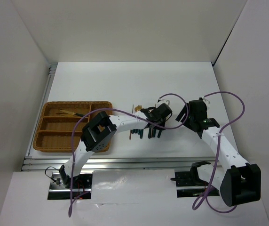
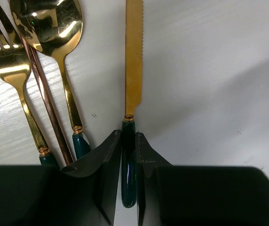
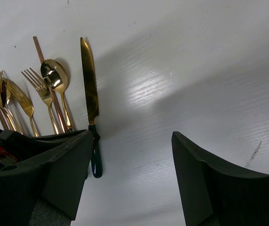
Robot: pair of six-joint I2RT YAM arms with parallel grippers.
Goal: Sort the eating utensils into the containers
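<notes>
Left end effector [image 2: 128, 141]: black fingers pressed together on the dark green handle of the gold serrated-blade knife [image 2: 134, 61], just behind its gold collar; the knife lies flat on the white table [image 2: 209, 94], blade pointing away.

Judgement: slim rigid metal, light; the glossy rounded handle is likely slippery (it may roll or pivot in the pinch); a hold near the collar should keep the blade end from drooping.

Just left, apart from the knife and close to one another: gold spoon with green handle [image 2: 50, 23]; thin copper-brown stick [image 2: 45, 99]; gold fork [image 2: 7, 66]; all polished, mirror-bright.

Right end effector [image 3: 132, 136]: fingers wide apart, holding nothing, over bare table beside the knife.

Farther left: brown woven wicker tray with dividers [image 1: 54, 149]; coarse weave, well apart from the row.
</notes>
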